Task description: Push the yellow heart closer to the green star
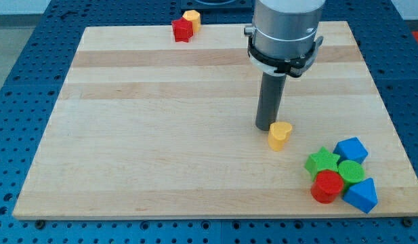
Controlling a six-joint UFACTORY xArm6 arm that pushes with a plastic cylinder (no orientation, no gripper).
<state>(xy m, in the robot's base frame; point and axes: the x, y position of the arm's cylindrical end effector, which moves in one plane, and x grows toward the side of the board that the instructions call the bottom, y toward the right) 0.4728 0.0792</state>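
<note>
The yellow heart (280, 135) lies on the wooden board (161, 135) right of centre. My tip (265, 127) stands just to the heart's upper left, touching or nearly touching it. The green star (322, 161) lies toward the view's lower right of the heart, a short gap away, at the left of a cluster of blocks.
Packed around the star are a red cylinder (327, 186), a green round block (351, 171), a blue block (351, 148) and another blue block (362, 194), near the board's bottom right corner. A red star-like block (183, 30) and a yellow hexagon (192, 17) sit at the top edge.
</note>
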